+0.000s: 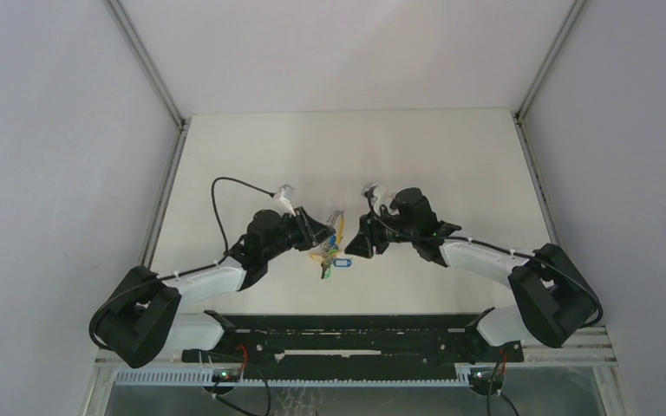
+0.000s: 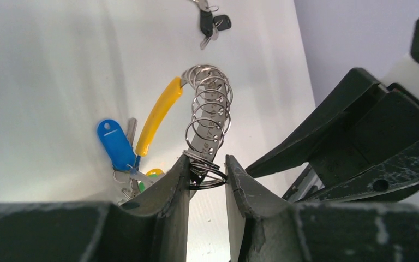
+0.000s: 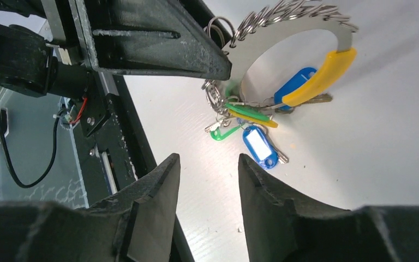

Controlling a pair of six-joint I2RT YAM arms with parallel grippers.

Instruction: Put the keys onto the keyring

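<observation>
My left gripper (image 2: 207, 164) is shut on one end of the keyring (image 2: 210, 103), a curved silvery band strung with several small wire rings and a yellow sleeve (image 2: 158, 114). It holds the ring tilted above the table. Keys with blue (image 2: 114, 144), green and yellow tags hang from it; they also show in the right wrist view (image 3: 259, 144). Some black-headed keys lie apart on the table beyond. My right gripper (image 3: 208, 158) is open and empty, just right of the bunch (image 1: 331, 258) in the top view.
The white table (image 1: 451, 165) is walled by grey panels on both sides. A black rail (image 1: 347, 334) runs along the near edge, under the arms. The two grippers (image 1: 321, 232) (image 1: 349, 245) face each other closely at the table's middle.
</observation>
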